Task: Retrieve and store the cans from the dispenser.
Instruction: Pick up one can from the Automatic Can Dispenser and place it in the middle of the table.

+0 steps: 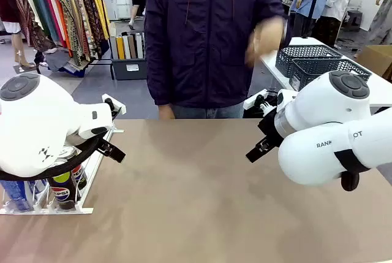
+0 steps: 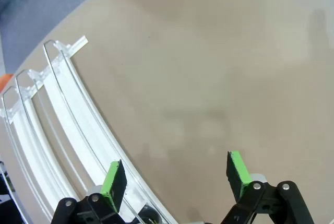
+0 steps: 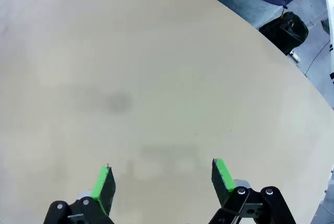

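Both sets of fingers stood wide apart, empty — left gripper over the dispenser's edge, right gripper over bare table. The cans sat at the dispenser's near end, partly under my left arm; I judged a blind descent could hit the wires.

tan table, clothes rack behind (grey floor)

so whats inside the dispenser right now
At its near end the dispenser holds black Pepsi cans and a blue can. The left arm covers the lanes behind them in the front view, so the full count cannot be told.
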